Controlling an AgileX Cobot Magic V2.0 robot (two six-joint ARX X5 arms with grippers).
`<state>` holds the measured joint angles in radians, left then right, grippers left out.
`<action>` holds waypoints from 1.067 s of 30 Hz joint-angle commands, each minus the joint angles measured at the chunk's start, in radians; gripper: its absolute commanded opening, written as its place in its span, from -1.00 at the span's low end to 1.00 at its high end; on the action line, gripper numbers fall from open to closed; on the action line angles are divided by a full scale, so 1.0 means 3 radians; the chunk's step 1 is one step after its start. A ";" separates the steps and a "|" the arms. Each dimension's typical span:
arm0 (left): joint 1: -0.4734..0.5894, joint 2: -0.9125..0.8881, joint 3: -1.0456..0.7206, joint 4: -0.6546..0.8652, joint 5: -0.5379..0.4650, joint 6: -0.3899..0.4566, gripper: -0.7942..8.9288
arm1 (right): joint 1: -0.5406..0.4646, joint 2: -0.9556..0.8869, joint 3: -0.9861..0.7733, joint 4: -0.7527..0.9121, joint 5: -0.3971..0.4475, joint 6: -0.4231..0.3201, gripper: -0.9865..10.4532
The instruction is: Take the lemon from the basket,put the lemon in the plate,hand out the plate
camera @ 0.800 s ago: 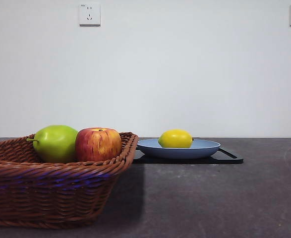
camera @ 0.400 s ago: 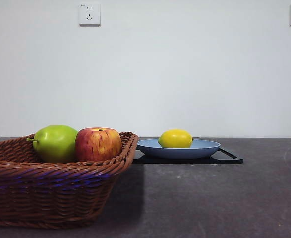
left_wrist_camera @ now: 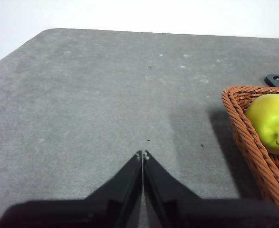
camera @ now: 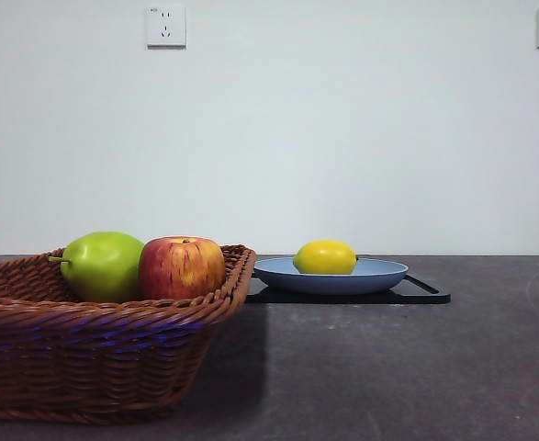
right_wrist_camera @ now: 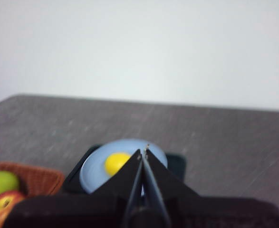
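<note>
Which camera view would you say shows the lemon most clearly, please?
The front view: the lemon is sharp and unobstructed in the plate, seen side-on. The right wrist view shows it from above but blurred, partly hidden behind the right hand. The left wrist view does not show it at all.

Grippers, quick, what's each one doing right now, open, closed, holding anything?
Left gripper: closed, holding nothing, over bare table beside the basket.
Right gripper: closed, holding nothing, facing the plate with the lemon.
</note>
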<state>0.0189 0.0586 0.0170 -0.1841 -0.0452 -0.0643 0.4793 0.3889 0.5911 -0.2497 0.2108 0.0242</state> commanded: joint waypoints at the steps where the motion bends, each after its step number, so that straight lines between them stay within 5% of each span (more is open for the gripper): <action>1: 0.0009 -0.0010 -0.0037 0.0038 -0.0009 -0.0013 -0.82 | -0.0229 -0.0229 -0.0181 0.0019 -0.0050 -0.0106 -0.82; 6: 0.0009 -0.0010 -0.0037 0.0038 -0.0009 -0.0013 -0.82 | -0.0903 -0.0603 -0.0717 0.0023 -0.0679 -0.0046 -0.82; 11: 0.0009 -0.0010 -0.0037 0.0038 -0.0008 -0.0013 -0.82 | -0.1278 -0.0922 -0.1231 0.0060 -0.0795 -0.0050 -0.82; 32: 0.0009 -0.0010 -0.0037 0.0039 -0.0008 -0.0013 -0.82 | -0.1353 -0.1296 -0.1942 0.0249 -0.0795 -0.0037 -0.82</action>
<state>0.0189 0.0586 0.0170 -0.1841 -0.0456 -0.0643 0.0723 0.0032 0.0189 -0.1783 -0.0269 0.0078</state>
